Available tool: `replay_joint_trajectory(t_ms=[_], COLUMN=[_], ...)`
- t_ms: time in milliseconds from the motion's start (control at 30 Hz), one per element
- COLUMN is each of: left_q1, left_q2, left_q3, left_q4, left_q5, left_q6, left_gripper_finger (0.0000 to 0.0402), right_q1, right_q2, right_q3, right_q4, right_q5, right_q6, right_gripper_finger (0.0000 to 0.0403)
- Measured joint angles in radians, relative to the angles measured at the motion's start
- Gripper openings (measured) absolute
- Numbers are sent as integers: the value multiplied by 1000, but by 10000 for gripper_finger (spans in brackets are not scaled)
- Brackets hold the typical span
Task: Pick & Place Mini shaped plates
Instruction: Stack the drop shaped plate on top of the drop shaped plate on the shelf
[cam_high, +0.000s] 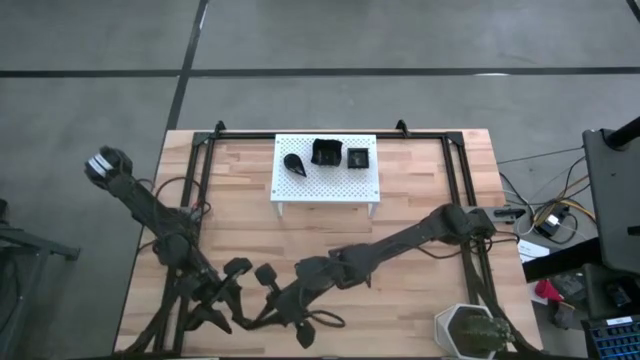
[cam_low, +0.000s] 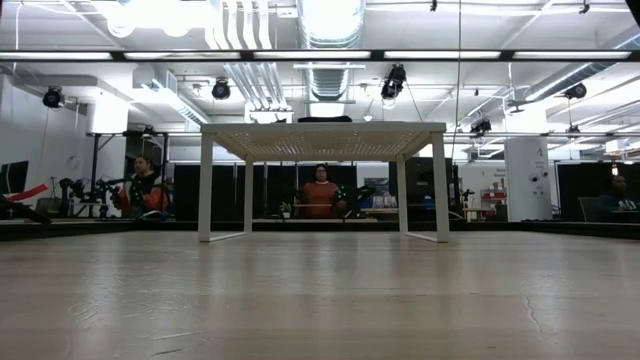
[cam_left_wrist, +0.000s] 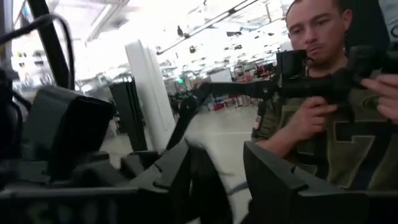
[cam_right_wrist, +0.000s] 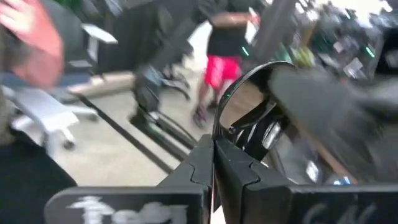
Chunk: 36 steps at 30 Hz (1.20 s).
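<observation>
Three glossy black mini shaped plates rest flat on the white perforated stand (cam_high: 326, 185) at the table's far middle: a teardrop (cam_high: 296, 163), a raised-rim square (cam_high: 326, 153) and a small square (cam_high: 358, 157). Both grippers meet in the air over the near-left part of the table. My right gripper (cam_right_wrist: 214, 155) is shut, and a further glossy black plate (cam_right_wrist: 249, 106) with a rounded rim stands up just beyond its fingertips. My left gripper (cam_left_wrist: 214, 180) is open, its fingers either side of a dark shape (cam_left_wrist: 202, 177) that I cannot identify. In the high view they show as left gripper (cam_high: 240, 268) and right gripper (cam_high: 266, 274). My right gripper pinches the plate by its lower rim (cam_right_wrist: 225, 138) between its two shut fingers. The fingertips themselves hide the exact spot. The plate stands on edge beyond the fingers, lifted clear of the table.
A white hexagonal pot (cam_high: 470, 330) stands at the near right corner. A black frame (cam_high: 205, 160) runs along the table's far and side edges. In the low view the stand (cam_low: 322, 128) rises mid-table, with bare wood in front. A person (cam_left_wrist: 323, 99) is close beyond the left gripper.
</observation>
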Motion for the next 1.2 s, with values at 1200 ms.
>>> replay_joint_trajectory(t_ms=[1200], left_q1=[-7], left_q2=[-270], left_q3=[1], left_q4=[-614], left_q5=[-624], left_q6=[-53], left_gripper_finger=[142], right_q1=[-72], right_q2=[-73], right_q3=[164], right_q4=[-980], right_q5=[449], right_q6=[436], right_gripper_finger=[8])
